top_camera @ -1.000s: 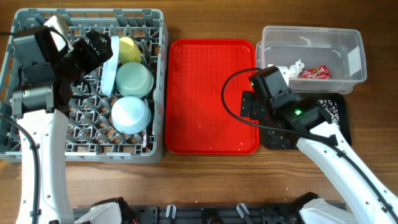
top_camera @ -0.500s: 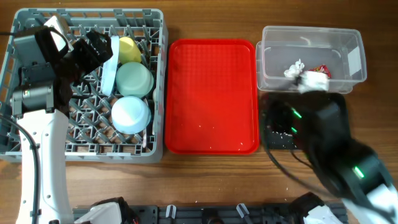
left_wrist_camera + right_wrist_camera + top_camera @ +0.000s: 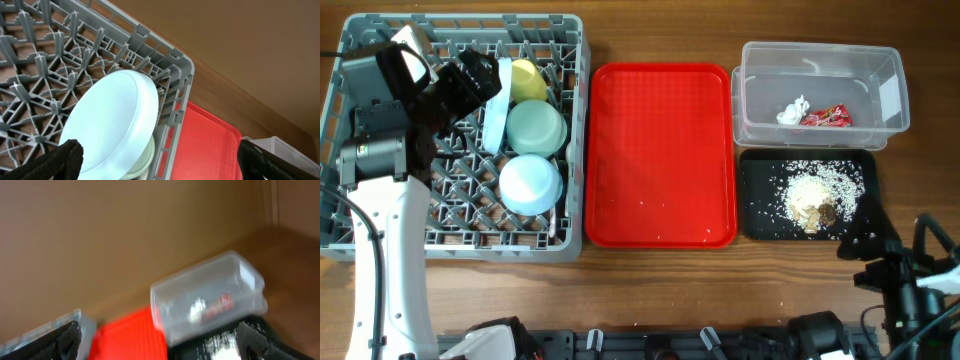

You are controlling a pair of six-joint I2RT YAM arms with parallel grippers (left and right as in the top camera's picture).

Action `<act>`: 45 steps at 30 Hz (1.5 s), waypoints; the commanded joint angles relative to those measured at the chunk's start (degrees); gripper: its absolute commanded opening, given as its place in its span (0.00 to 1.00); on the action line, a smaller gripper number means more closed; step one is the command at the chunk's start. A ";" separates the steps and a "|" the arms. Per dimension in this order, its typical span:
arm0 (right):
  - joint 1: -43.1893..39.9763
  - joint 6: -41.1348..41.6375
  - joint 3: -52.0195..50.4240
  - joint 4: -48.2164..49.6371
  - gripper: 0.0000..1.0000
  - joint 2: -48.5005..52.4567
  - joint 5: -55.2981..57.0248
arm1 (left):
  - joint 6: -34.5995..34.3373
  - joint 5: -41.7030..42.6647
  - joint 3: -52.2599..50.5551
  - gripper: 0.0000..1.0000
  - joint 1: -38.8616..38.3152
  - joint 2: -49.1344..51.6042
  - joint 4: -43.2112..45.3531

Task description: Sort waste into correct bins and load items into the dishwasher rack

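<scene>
Left gripper (image 3: 470,78), fingers spread wide, hangs over the dishwasher rack (image 3: 575,130) beside the upright plate (image 3: 492,105). The yellow cup (image 3: 527,78) and two bowls (image 3: 537,128) sit near the rack's right edge. Right gripper (image 3: 160,344), also spread, holds nothing and is near the counter's (image 3: 660,290) front-right corner. The tissue (image 3: 792,110) and wrapper (image 3: 825,117) lie in the clear tub (image 3: 820,62), and the food scraps (image 3: 815,192) on the black tray (image 3: 758,225). The red tray (image 3: 660,150) lies between rack and bins.

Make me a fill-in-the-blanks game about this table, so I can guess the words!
1. The tissue and wrapper lie in the clear ____.
2. The rice scraps lie on the ____ tray.
3. The yellow cup sits in the grey ____.
4. The big tray in the middle is ____.

Missing words: tub; black; rack; red.
</scene>
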 commanded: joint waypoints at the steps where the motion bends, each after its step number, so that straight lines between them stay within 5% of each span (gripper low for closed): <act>1: -7.32 -10.78 -12.94 13.44 1.00 -8.74 -11.13 | -0.70 0.90 0.17 1.00 0.35 0.13 0.17; 7: -14.49 -12.72 -37.53 50.25 1.00 -15.80 -25.81 | -0.70 0.90 0.17 1.00 0.35 0.13 0.17; 11: -14.27 -12.87 -47.69 63.19 1.00 -16.94 -24.04 | -0.70 0.90 0.17 1.00 0.35 0.13 0.17; 22: -9.77 -12.90 -57.24 62.47 1.00 -16.94 -19.45 | -0.70 0.90 0.17 1.00 0.35 0.13 0.15; 31: -8.15 -22.58 -57.18 47.74 1.00 -16.96 -19.08 | -0.70 0.90 0.17 1.00 0.35 0.13 0.15; 45: -7.87 -24.90 -57.18 47.82 1.00 -16.96 -18.86 | -0.70 0.90 0.17 1.00 0.35 0.13 0.15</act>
